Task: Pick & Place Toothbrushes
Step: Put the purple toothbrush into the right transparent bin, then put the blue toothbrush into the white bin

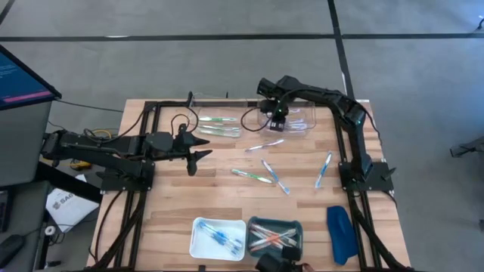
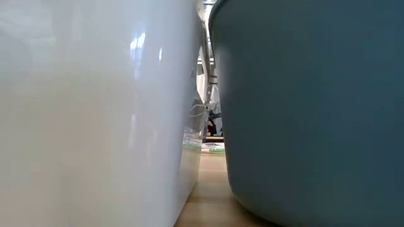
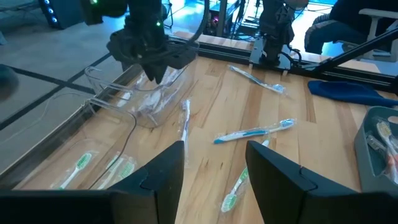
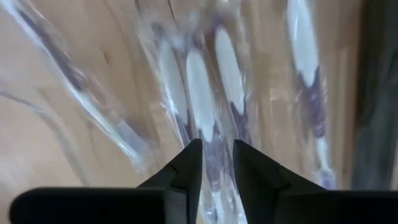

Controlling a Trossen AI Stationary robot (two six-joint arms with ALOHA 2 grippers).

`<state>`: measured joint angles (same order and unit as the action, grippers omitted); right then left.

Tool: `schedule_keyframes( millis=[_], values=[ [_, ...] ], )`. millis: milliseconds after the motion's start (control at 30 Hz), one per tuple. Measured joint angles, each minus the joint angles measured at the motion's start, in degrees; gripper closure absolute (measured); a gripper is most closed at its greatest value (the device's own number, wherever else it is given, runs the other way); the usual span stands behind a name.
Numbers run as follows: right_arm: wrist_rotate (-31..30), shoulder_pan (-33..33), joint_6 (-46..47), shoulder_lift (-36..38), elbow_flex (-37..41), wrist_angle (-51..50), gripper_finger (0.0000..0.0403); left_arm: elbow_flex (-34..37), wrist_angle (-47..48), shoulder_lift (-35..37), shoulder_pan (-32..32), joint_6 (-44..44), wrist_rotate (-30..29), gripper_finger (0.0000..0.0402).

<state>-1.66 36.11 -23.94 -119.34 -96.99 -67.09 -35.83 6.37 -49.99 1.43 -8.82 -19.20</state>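
Over the clear tray at the table's far edge, the right gripper hangs with fingers narrowly parted above wrapped toothbrushes, apparently mid-release, so withdrawal seems next, while the left gripper waits open near loose brushes.

White bin, teal bin, blue oblong object, monitor.
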Motion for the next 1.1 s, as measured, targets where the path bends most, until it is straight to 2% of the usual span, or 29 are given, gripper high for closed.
schedule_keyframes(
  millis=[133,300,500,667,767,933,1100],
  values=[
    [-0.6,-1.3,0.0,0.0,-4.0,-1.3,0.0299,0.0,0.0,0.0,0.0,0.0,0.0,0.0234],
    [-3.0,-3.5,0.4,0.0,-12.7,-3.4,0.0263,0.0,0.0,0.0,0.0,0.0,0.0,0.0234],
    [-2.7,-7.1,5.4,0.1,-24.0,-4.0,0.0224,0.0,0.0,0.0,0.0,0.0,0.0,0.0234],
    [-2.6,-11.4,9.4,0.1,-29.6,-3.8,0.0208,0.0,0.0,0.0,0.0,0.0,0.0,0.0234],
    [0.7,-15.0,12.8,0.1,-31.0,-3.8,0.0206,0.0,0.0,0.0,0.0,0.0,0.0,0.0234],
    [12.4,-22.1,9.3,0.1,-31.1,-9.4,0.0209,0.0,0.0,0.0,0.0,0.0,0.0,0.0234],
    [13.8,-29.6,12.6,0.1,-29.7,-11.7,0.0213,0.0,0.0,0.0,0.0,0.0,0.0,0.0234]
  ],
)
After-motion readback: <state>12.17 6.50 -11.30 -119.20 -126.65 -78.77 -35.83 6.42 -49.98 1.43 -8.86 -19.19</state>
